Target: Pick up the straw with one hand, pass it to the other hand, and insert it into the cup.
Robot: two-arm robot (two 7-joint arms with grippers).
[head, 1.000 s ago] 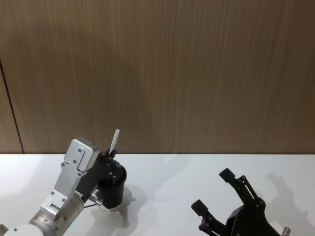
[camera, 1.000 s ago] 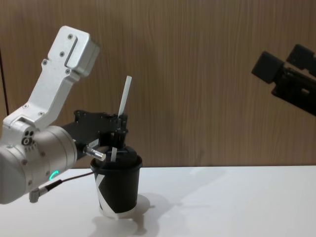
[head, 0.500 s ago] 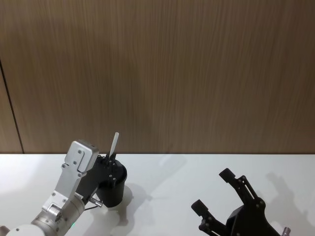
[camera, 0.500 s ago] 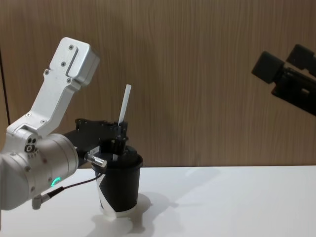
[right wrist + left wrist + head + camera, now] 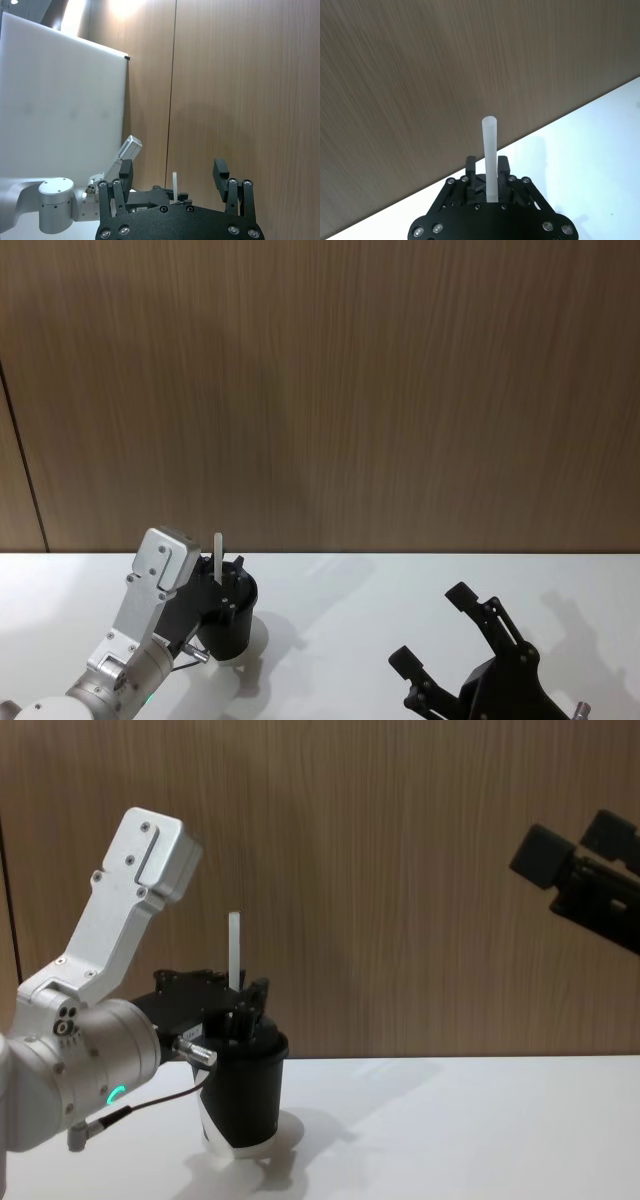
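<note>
The white straw [image 5: 233, 950] stands upright in the lid of the black cup [image 5: 240, 1105], and rises between the fingers in the left wrist view [image 5: 490, 155]. My left gripper [image 5: 240, 1005], with the silver plug and cable, hovers just over the lid with its fingers slightly apart on either side of the straw. From the head, the cup [image 5: 230, 625], straw [image 5: 218, 545] and left gripper [image 5: 225, 575] sit at the table's left. My right gripper [image 5: 430, 625] is open and empty, raised at the right [image 5: 575, 840].
The white table [image 5: 340, 620] runs up to a brown wood-panel wall behind it. A wide stretch of tabletop separates the cup from the right arm. A white board [image 5: 60, 100] stands at the left in the right wrist view.
The straw has gone from tilted to upright and sunk lower into the cup. The left gripper's fingers have parted from it. The right arm has not moved.
</note>
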